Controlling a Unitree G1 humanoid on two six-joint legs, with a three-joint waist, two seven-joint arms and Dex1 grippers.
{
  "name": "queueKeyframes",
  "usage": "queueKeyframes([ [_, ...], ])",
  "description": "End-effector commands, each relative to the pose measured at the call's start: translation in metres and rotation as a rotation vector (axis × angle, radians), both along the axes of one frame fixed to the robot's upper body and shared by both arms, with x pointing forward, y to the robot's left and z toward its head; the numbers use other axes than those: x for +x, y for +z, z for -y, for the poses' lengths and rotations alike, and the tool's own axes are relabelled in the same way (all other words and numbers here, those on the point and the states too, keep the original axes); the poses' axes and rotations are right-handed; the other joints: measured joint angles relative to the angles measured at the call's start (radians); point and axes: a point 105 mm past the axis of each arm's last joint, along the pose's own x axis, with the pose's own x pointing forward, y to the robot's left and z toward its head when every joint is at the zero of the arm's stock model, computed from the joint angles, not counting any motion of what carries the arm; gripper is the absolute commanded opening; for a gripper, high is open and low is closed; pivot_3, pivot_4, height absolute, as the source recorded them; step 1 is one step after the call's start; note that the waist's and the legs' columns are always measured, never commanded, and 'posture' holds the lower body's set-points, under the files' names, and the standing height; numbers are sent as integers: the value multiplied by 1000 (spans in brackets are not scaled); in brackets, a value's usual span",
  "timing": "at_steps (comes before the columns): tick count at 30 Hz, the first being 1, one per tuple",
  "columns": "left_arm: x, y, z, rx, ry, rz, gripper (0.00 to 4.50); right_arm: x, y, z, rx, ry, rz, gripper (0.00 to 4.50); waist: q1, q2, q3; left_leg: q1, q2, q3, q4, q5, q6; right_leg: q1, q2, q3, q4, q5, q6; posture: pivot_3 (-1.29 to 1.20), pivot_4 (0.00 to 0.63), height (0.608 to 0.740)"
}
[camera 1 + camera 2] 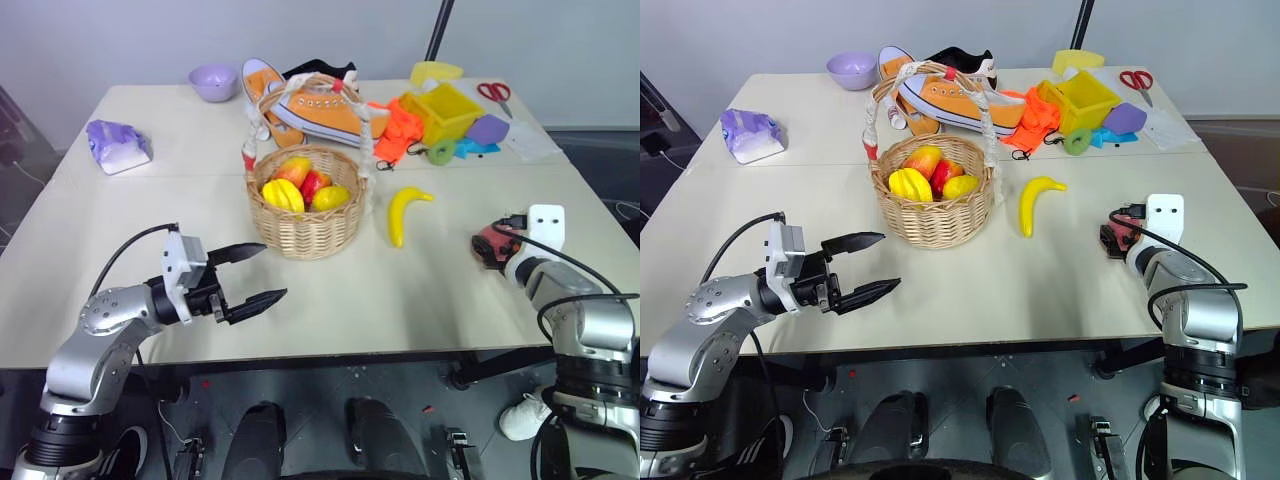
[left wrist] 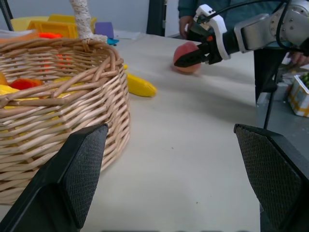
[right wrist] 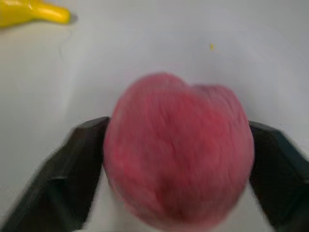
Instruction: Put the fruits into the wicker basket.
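We see the round tan wicker basket (image 1: pixel 308 215) holding yellow, red and orange toy fruits (image 1: pixel 304 187).
Our right claw (image 3: pixel 176 159) brackets the round pink peach (image 3: pixel 176 150) on the table (image 1: pixel 150 250) (grip unclear); left claw (image 1: pixel 255 272) apart; curved yellow banana (image 1: pixel 403 213) beside the basket.

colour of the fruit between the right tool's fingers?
Pink-red peach, with the right tool closing around it. Best seen in the right wrist view.

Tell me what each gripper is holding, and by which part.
The left gripper holds nothing. The right gripper has its fingers either side of the peach; a firm grip cannot be told.
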Motion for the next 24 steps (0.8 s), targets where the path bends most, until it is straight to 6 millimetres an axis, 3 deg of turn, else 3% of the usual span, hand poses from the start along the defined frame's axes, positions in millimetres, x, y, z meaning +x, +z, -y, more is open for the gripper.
queueKeyframes([
  [1, -2, 16, -2, -10, 13, 62, 4488, 2, 15, 0, -10, 7, 57, 2689, 1, 0, 0, 0, 0, 0, 0, 0, 0, 0, 0, 0, 0, 0, 0, 0, 150, 740],
  [4, 3, 15, -8, -9, 64, 65, 4488, -1, 21, -3, 10, 21, 73, 2689, 1, 0, 0, 0, 0, 0, 0, 0, 0, 0, 0, 0, 0, 0, 0, 0, 150, 740],
  [7, 13, 30, -15, -68, 138, 85, 4488, -3, 57, -25, 1, 143, 175, 2689, 1, 0, 0, 0, 0, 0, 0, 0, 0, 0, 0, 0, 0, 0, 0, 0, 150, 740],
  [10, 19, 36, -24, -89, 213, 109, 4488, -13, 102, -88, 87, 461, 292, 2689, -6, 1, 0, 0, 0, 0, 0, 0, 0, 0, 0, 0, 0, 0, 0, 0, 150, 740],
  [12, 25, 33, -33, -95, 268, 104, 4488, -26, 119, -128, 149, 670, 310, 2689, -20, 1, 0, 0, 1, -1, 0, 0, 0, 0, 1, 0, 0, 0, 1, 0, 150, 740],
  [17, 37, 25, -48, -39, 393, 134, 4488, -36, 135, -201, 132, 970, 328, 2689, -23, -1, 0, 0, 2, -3, -1, 0, 0, 0, 2, -2, 0, 0, 0, 0, 150, 740],
  [21, 42, 29, -48, -78, 455, 165, 4488, -23, 131, -246, 118, 1056, 358, 2689, -22, -1, 0, -1, 2, -2, 0, 0, 0, 0, 2, -1, 0, 0, 0, 0, 150, 740],
  [24, 37, 27, -40, -83, 438, 160, 4488, -4, 133, -260, 28, 1025, 426, 2689, -21, -2, -1, -1, 2, -2, 0, 0, 0, 0, 2, -2, 0, 1, 0, 0, 150, 740],
])
